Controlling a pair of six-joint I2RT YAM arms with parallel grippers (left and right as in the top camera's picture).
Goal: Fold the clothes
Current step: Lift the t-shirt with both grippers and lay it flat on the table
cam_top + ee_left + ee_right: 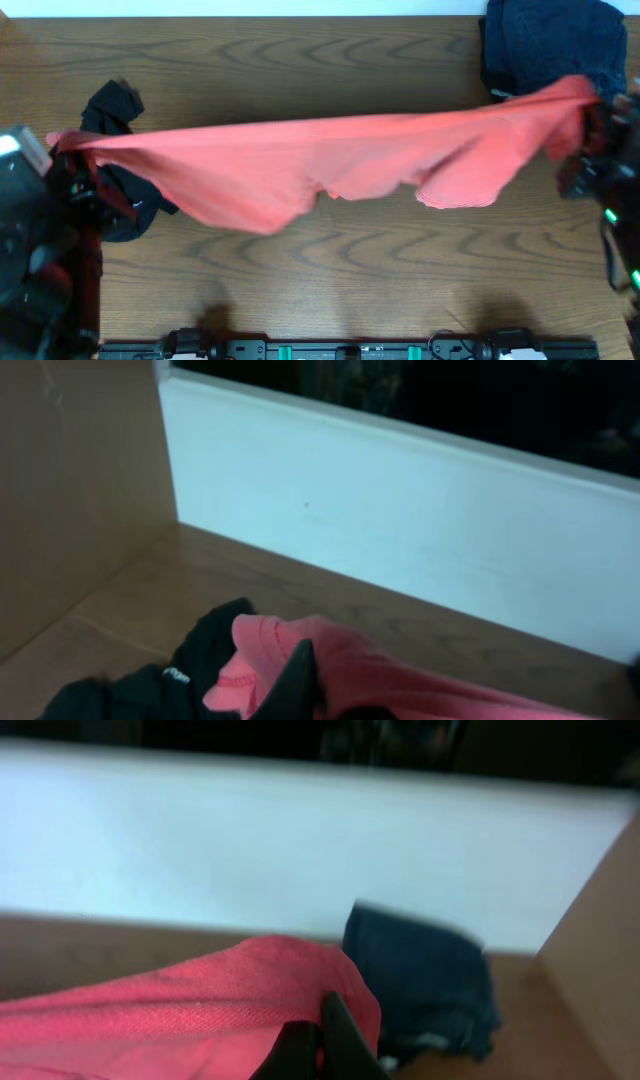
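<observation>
Coral-red short-sleeved cotton T-shirt [300, 165], pulled out into one long band above the brown wood-grain bench [330, 290], reaching from the far left edge to the far right and sitting slightly higher in the overhead view on the right. Lower edge sagging toward the near side in uneven lobes; unclear whether the sagging part touches the bench.

At the far left: left jaws closed tight on the shirt's left end, seen from the left wrist as a dark finger [298, 675] pressed into a bunched fold with a stitched hem. Under that end, a limp black garment with small white marks [115, 105], crumpled on the bench, partly covered by the red cloth, showing on both sides of the band.

At the far right: right jaws closed on the shirt's other end, two dark fingers [345, 1042] nearly together with the cloth pinched between. Just beyond, in the far right corner, a folded dark blue cloth stack [550, 40], well below the shirt's gripped end. Behind the bench, a pale white board [400, 510] along the far edge; plain brown side panels [600, 920] at either end.
</observation>
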